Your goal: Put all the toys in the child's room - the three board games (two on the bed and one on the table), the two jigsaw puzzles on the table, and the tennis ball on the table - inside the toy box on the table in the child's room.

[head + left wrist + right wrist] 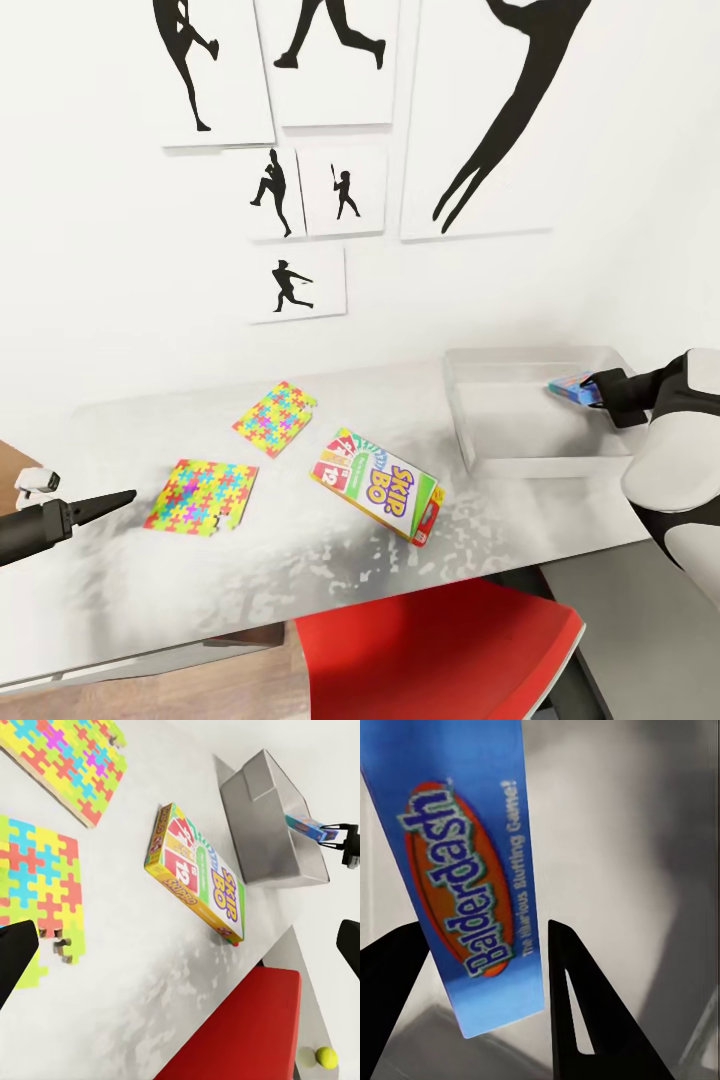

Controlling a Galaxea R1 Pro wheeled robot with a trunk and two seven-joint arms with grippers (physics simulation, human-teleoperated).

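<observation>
The light grey toy box (520,450) stands on the white table (300,580) at the right. Over it my right gripper (592,388) is shut on a blue "Balderdash" board game (472,870), held on edge inside the box's walls. A green-white "Skip-Bo" board game (375,483) lies mid-table. Two jigsaw puzzles lie left of it, one farther back (276,417) and one nearer (202,496). My left gripper (125,497) hovers open just left of the nearer puzzle. The tennis ball (325,1056) rests on a grey surface beside the chair.
A red chair (440,650) is tucked under the table's front edge. A lower dark grey section (630,600) joins the table at the right. Silhouette pictures (300,280) hang on the white wall behind.
</observation>
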